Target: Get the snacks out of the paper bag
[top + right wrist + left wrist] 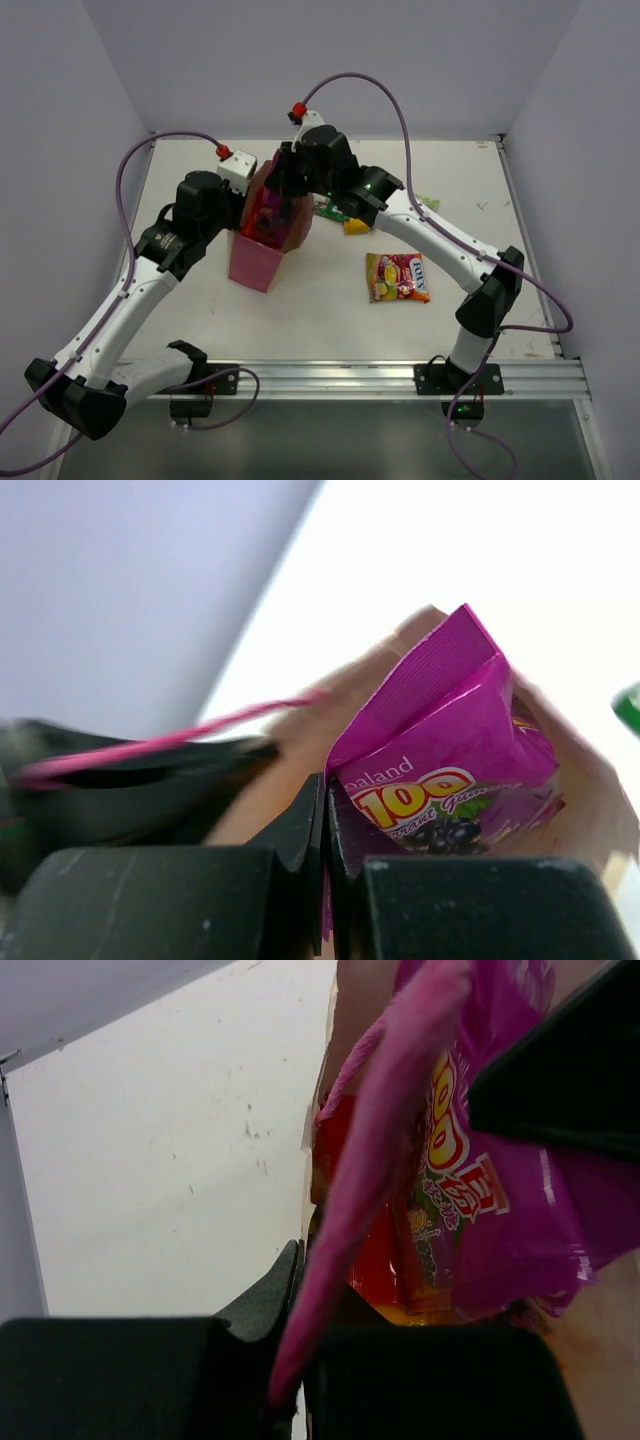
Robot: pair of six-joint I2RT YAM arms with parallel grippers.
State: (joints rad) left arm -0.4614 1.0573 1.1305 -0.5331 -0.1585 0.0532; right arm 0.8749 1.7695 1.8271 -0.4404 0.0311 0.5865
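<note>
- The left pincer (300, 1285) is clenched on the pink edge of the paper bag (256, 258), on the bag's 9 o'clock side. In the left wrist view a pink strip of the bag runs up from between its fingers.
- The paper bag stands on the white worktop (330, 320), at about 9 o'clock from the worktop's middle. Its mouth is open and its pink side wall faces the arm bases.
- A magenta-purple packet (450, 750) is inside the bag, and its crimped top pokes up past the beige rim. A thin pink cord handle (200, 728) hangs off at the packet's 9 o'clock in the right wrist view.
- A red packet (362, 1260) lies lower in the bag, pressed against the magenta-purple one. An orange-yellow sliver shows under them, but I cannot tell which packet it belongs to.
- The right pincer (322, 810) reaches into the bag's mouth from the 1 o'clock side. It is clenched on the lower left corner of the magenta-purple packet.
- A green packet (331, 211) and a yellow packet (355, 226) lie out on the worktop side by side. They are just beside the bag at its 3 o'clock, partly under the right arm.
- A yellow-red candy bag (398, 277) lies flat on the worktop at the paper bag's 4 o'clock, apart from the other packets.
- A tiny pale green piece (428, 203) rests on the worktop at about 2 o'clock, close to the right arm's far side.
</note>
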